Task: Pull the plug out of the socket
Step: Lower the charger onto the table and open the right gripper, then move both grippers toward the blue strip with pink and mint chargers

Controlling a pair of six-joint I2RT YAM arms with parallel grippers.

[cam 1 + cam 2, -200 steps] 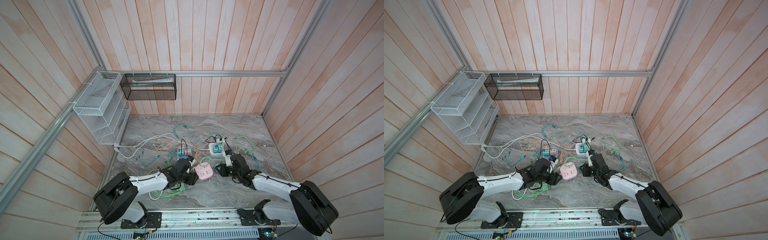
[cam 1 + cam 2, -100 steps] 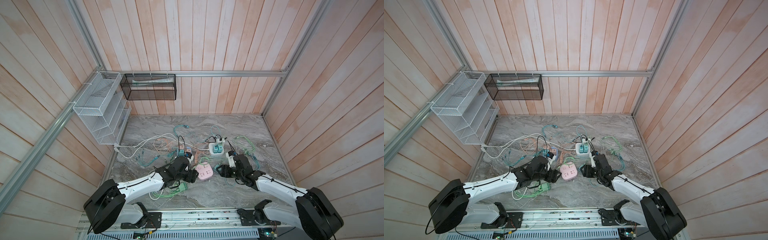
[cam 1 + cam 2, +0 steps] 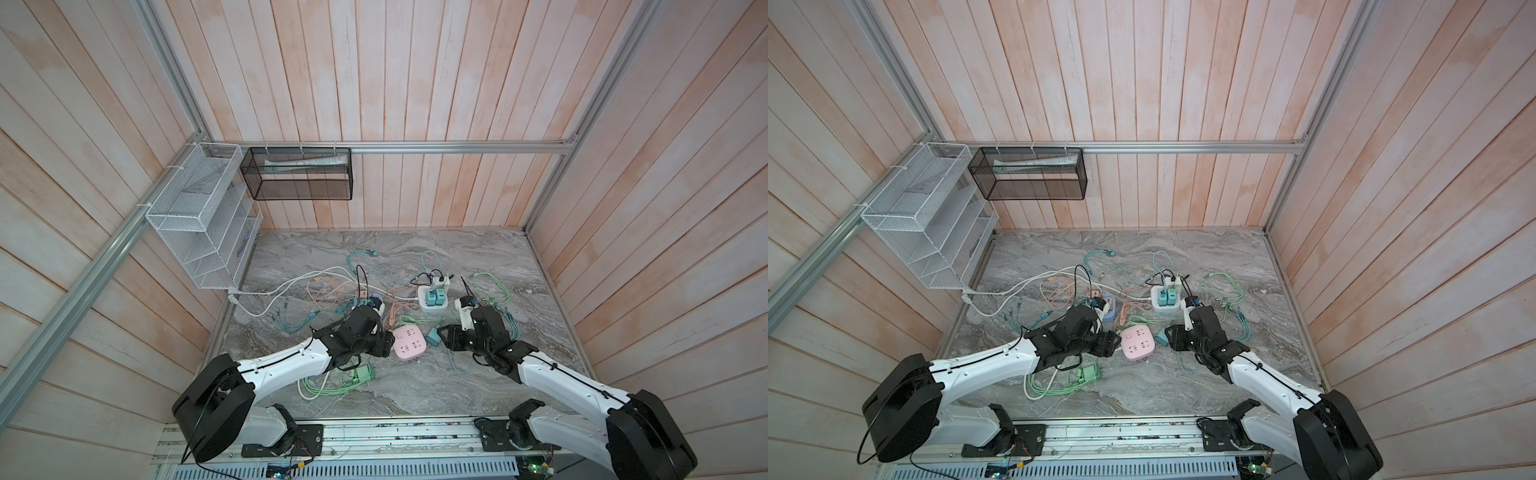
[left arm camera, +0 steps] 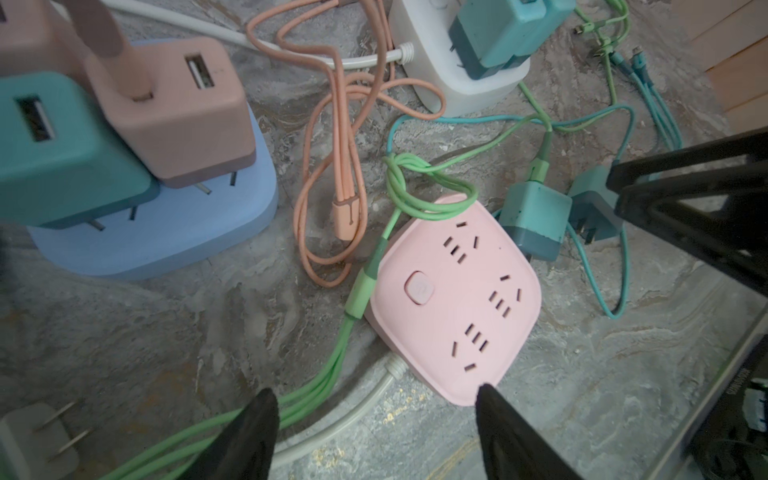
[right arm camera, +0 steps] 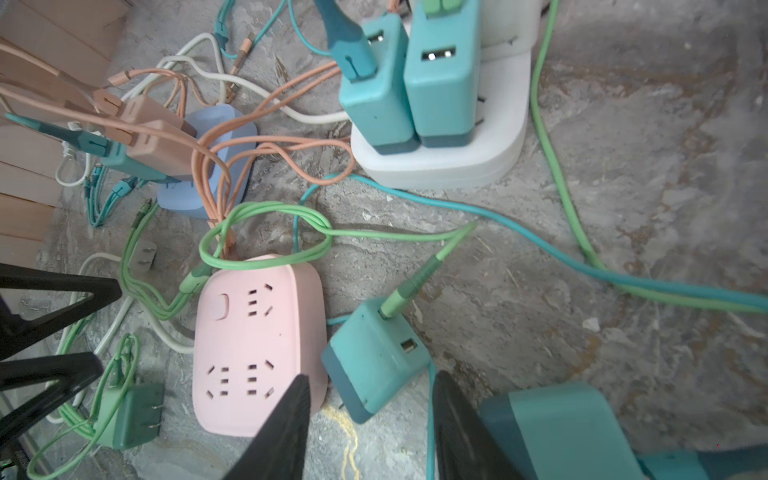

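Plug [image 5: 374, 357] prongs, wrist views only

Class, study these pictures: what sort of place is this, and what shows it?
Probably a robot test cell, not a home: panelled walls framed by aluminium rails, two robot arms mounted along the tabletop's front, and power strips with chargers scattered.

Socket [image 3: 409, 341] sits about mid-surface [image 3: 457, 386], with a cable [image 4: 436, 215] looped over its back edge. Loose plug [image 3: 433, 336] lies just right of it, between the jaws of the right end effector [image 5: 370, 376]; can't quite tell if they touch it. Left end effector [image 4: 374, 392] is right at the socket's left side. Second socket [image 4: 166, 237] is behind-left with plugs [image 4: 178, 116] in it. Third socket [image 5: 449, 166] is behind-right, carrying two plugs [image 5: 440, 79] side by side. Spare plug [image 5: 133, 415] lies front-left of the socket.
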